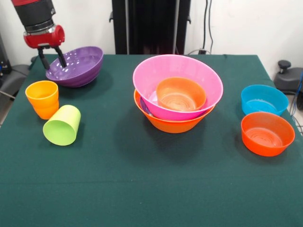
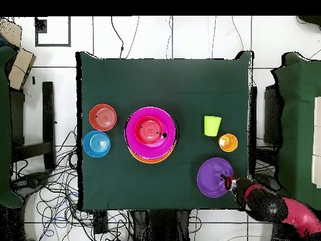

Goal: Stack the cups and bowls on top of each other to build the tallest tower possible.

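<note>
Green cloth covers your bench [image 1: 142, 189]. Your hand [image 1: 52, 57] straddles the tilted purple bowl's rim, fingers open across the wall. Front view alone reveals the tilt and, in the tower [image 1: 177, 94], a purple sliver between pink and yellow-orange bowls; overhead hides both.

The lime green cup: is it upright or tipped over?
Tipped over. The green cup lies on its side, its open mouth facing the front camera.
</note>
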Robot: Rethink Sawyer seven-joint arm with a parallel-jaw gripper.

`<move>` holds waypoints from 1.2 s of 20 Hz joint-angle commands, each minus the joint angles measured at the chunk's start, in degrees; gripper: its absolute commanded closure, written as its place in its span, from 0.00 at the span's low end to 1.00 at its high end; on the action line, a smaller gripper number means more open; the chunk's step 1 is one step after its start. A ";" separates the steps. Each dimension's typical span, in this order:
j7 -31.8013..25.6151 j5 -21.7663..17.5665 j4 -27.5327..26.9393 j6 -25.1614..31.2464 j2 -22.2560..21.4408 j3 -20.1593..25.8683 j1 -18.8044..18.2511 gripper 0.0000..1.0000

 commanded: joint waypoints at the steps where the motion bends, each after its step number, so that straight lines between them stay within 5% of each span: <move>1: -12.84 -1.29 -2.55 5.28 0.30 1.88 2.81 0.00; 17: -12.75 3.63 -0.09 11.26 -7.71 4.87 3.95 0.00; 24: -9.80 1.60 0.40 8.49 -6.64 3.65 5.16 0.00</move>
